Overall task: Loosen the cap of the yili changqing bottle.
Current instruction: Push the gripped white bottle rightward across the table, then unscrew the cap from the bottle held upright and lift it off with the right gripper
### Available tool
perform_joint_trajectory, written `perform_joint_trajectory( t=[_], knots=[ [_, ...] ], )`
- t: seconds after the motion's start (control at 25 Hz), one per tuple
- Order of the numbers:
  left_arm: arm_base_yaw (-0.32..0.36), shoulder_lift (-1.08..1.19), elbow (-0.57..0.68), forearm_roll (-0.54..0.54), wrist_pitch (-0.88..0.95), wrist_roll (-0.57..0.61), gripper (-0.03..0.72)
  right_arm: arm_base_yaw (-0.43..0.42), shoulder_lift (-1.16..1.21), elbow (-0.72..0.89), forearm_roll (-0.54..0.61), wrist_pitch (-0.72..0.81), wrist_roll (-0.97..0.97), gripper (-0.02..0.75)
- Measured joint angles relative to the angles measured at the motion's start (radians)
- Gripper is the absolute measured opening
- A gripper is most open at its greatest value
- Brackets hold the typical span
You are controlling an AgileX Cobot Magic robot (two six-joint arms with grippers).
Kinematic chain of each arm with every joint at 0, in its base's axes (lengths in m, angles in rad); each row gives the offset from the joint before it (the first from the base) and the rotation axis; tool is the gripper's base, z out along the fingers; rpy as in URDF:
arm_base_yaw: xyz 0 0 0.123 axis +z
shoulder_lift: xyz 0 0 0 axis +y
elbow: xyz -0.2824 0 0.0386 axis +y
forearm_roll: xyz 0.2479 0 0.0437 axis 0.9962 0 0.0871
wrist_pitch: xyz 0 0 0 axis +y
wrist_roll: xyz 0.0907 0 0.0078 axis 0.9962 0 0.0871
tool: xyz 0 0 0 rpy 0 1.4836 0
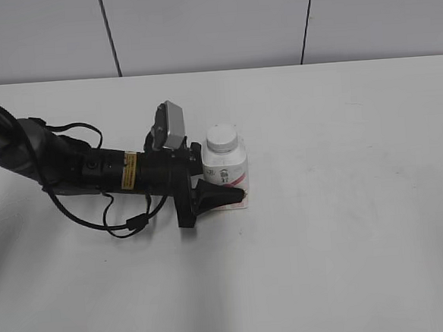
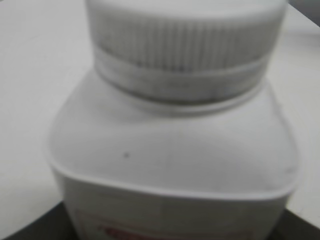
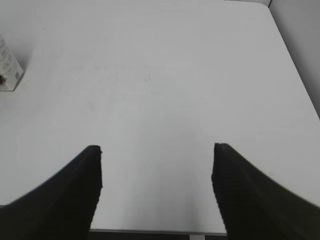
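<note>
While standing upright near the table (image 1: pixel 362 224) middle with cap (image 1: pixel 222 138) on, yili changqing bottle (image 1: pixel 226 168) clamped low around the body by left gripper (image 1: pixel 227 196); right gripper (image 3: pixel 156 187) spread wide, empty, bottle at far left.

This looks like a robot lab or test bench rather than a home or shop. A plain white table (image 1: pixel 348 241) fills the scene, backed by a bare grey panelled wall (image 1: pixel 212 26) with thin dark seams just behind the table's far edge. Over the table from the left reaches a black robot arm (image 1: pixel 92 171) with loose cables (image 1: pixel 123 222) and a grey wrist camera (image 1: pixel 171 125).
</note>
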Motion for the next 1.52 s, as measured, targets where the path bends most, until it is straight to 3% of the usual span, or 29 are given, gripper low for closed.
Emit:
perform_joint_trajectory(
  t=[0.28,0.68,0.8,1.04,1.52],
  knots=[
    [0.000,0.000,0.000,0.000,0.002,0.000,0.414,0.000,0.027,-0.021,0.040,-0.056,0.130,0.545],
    [0.000,0.000,0.000,0.000,0.001,0.000,0.414,0.000,0.338,-0.023,0.134,-0.173,0.152,0.543],
    [0.000,0.000,0.000,0.000,0.001,0.000,0.414,0.000,0.443,-0.051,0.142,-0.181,0.152,0.503],
    [0.000,0.000,0.000,0.000,0.002,0.000,0.414,0.000,0.751,-0.242,0.125,-0.089,0.167,0.427],
    [0.000,0.000,0.000,0.000,0.001,0.000,0.414,0.016,1.373,-0.719,0.038,0.081,0.264,0.419]
  ],
)
